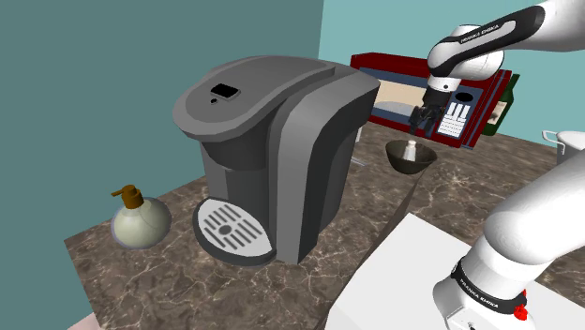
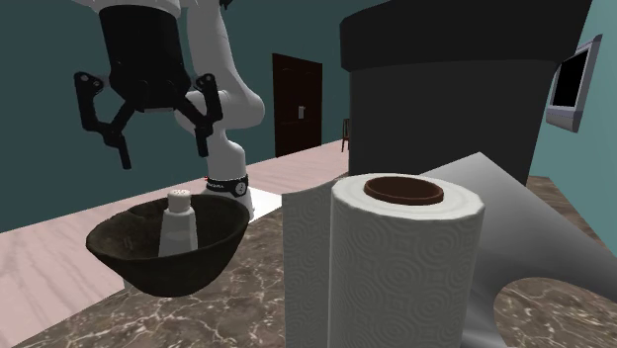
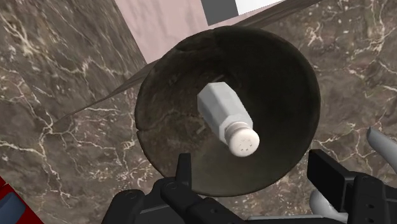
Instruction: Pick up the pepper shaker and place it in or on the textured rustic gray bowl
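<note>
- My tool (image 2: pixel 166 138) hangs in the air with its two black fingers spread wide apart and nothing between them. It grips nothing.
- Straight below the tool is the pepper shaker (image 3: pixel 229 118), a pale faceted body with a rounded, perforated white cap. It is clear of both fingers and lower than their tips.
- The shaker stands inside the bowl (image 3: pixel 149 108), a dark, rough-skinned vessel with an uneven rim. In the second exterior view it sits upright near the middle of the bowl's floor, with its cap poking just above the rim.
- The bowl rests on the tabletop (image 3: pixel 57 76), brown marbled stone that spreads out beneath the tool on all sides.
- Farther from the tool, a paper towel roll (image 2: pixel 396 267) stands beyond the bowl. A large grey coffee machine (image 1: pixel 272 150) sits well away, with a round soap dispenser (image 1: pixel 139 217) past it.
- Progress, my reading: the pick and the place both look done, since the shaker is in the bowl and free of my tool.
- What is left, my reading: nothing for the shaker itself. At most I lift the tool straight up, clear of the rim, so that no finger clips the cap and tips it.
</note>
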You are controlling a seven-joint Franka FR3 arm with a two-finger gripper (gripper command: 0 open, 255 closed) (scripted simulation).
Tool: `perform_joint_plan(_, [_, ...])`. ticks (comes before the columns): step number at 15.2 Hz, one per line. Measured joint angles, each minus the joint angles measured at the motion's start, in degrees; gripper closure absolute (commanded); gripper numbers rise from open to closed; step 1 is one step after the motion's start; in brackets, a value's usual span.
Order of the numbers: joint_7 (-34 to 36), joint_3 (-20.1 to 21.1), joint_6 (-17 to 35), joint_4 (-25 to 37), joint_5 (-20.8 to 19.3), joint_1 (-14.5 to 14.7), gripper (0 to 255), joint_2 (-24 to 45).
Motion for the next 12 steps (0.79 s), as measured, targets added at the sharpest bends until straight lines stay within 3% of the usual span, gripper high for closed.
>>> perform_joint_plan(3, [0.0,0.0,0.0,0.0,0.0,0.0,0,0.0])
perform_joint_plan(7, [0.5,0.8,-6.0,4.1,-0.7,-0.3,0,-2.2])
perform_joint_plan(12, [0.8,1.1,-7.5,5.1,-0.8,-0.3,0,-2.7])
